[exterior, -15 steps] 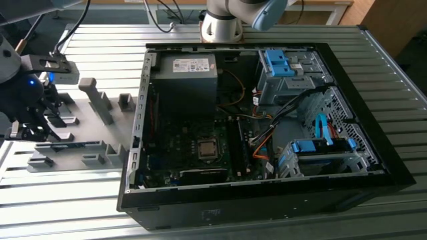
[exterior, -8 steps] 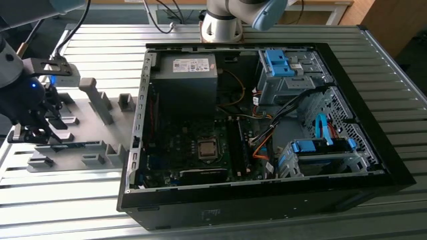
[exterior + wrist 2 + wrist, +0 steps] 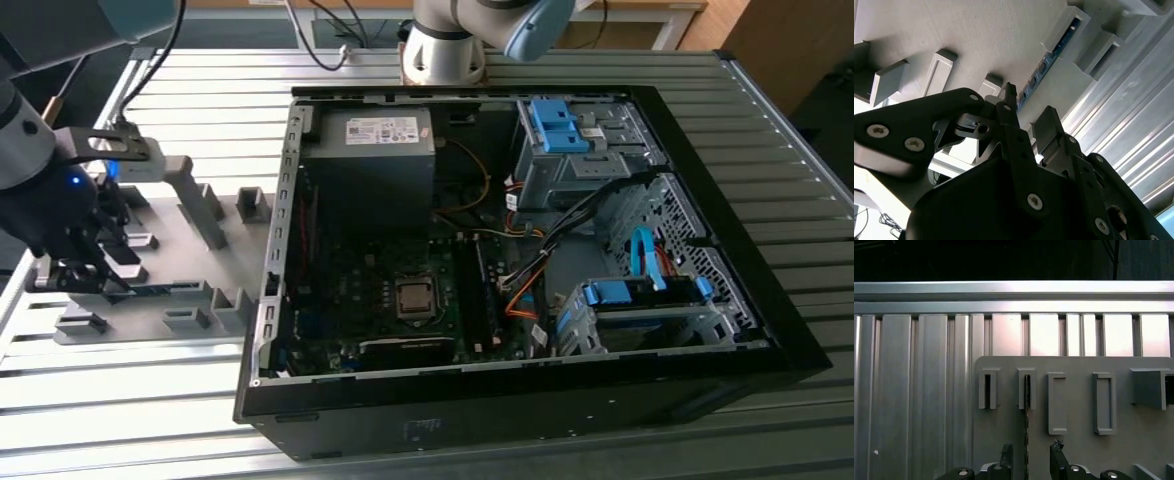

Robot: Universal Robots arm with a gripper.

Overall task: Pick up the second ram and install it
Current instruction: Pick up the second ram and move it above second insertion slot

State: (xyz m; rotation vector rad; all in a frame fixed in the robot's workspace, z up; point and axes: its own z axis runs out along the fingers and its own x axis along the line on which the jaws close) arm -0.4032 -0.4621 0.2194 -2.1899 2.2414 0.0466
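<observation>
Your work surface is a ribbed aluminium table (image 3: 227, 100), with a brown wooden panel (image 3: 787, 40) beyond its far corner. On the table lies an open black computer case (image 3: 534, 410). The white label (image 3: 380, 130) on its power supply is too small to read. Toward the exterior view's left, a flat grey fixture plate (image 3: 200, 255) holds the second ram (image 3: 163, 290), a thin blue circuit-board stick standing on edge in a slot. Your black gripper (image 3: 100, 280) hangs low over it. In the first wrist view the fingers (image 3: 1056, 457) stand apart on either side of the ram's thin edge (image 3: 1026, 410), gripping nothing. The second wrist view shows its blue face (image 3: 1046, 62).
</observation>
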